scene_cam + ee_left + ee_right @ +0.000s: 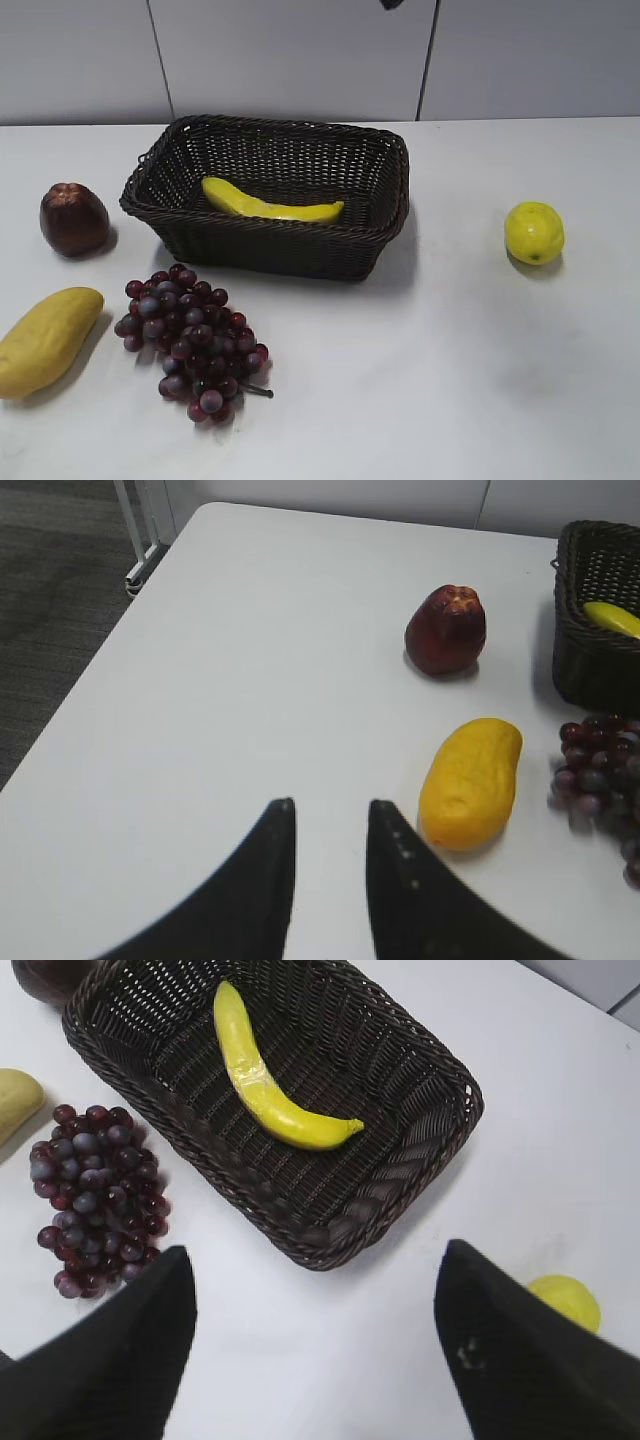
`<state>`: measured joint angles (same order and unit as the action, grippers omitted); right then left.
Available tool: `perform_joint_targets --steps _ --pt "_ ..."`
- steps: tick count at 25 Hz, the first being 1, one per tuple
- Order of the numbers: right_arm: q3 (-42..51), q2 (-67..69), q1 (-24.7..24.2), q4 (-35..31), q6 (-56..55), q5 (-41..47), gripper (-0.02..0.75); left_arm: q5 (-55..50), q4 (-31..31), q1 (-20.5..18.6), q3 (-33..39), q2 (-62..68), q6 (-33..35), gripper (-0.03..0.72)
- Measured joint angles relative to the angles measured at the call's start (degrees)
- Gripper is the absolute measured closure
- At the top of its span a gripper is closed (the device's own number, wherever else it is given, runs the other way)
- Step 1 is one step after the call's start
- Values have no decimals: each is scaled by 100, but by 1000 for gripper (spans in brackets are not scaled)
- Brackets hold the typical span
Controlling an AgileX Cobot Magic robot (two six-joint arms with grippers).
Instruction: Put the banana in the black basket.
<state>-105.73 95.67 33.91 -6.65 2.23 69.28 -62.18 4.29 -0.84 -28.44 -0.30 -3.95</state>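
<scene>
The bright-yellow curved banana (pixel 270 203) lies inside the black basket (pixel 290 250) on the white table. It also shows in the right wrist view (pixel 270 1080), lying on the floor of the basket (pixel 420 1130). The left wrist view shows the basket's corner (pixel 590 670) and a tip of the banana (pixel 615 617). My right gripper (pixel 315 1260) is wide open and empty, high above the table in front of the basket. My left gripper (pixel 330 810) is open and empty above bare table left of the mango. Only a tip of my right gripper shows at the top edge of the exterior view.
A dull-yellow mango (pixel 45 340) lies at the front left, a bunch of purple grapes (pixel 190 345) in front of the basket, a dark-red fruit (pixel 73 218) left of the basket, and a lemon (pixel 534 232) at the right. The table's left edge (pixel 100 660) drops to the floor.
</scene>
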Motion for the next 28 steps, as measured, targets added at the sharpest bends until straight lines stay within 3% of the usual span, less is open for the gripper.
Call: perform_joint_targets --steps 6,14,18,23,28 --pt "1078 -822 0 49 -51 -2 148 0 0 0 0 0 0 449" --pt "3481 -2205 -211 172 -449 -382 148 0 0 0 0 0 0 449" --pt "4437 -2900 -674 172 -576 -586 148 0 0 0 0 0 0 449" --pt "5275 -4058 -1632 270 -611 -846 148 0 0 0 0 0 0 449" --pt "5830 -5594 -2009 569 -734 -1219 148 0 0 0 0 0 0 449"
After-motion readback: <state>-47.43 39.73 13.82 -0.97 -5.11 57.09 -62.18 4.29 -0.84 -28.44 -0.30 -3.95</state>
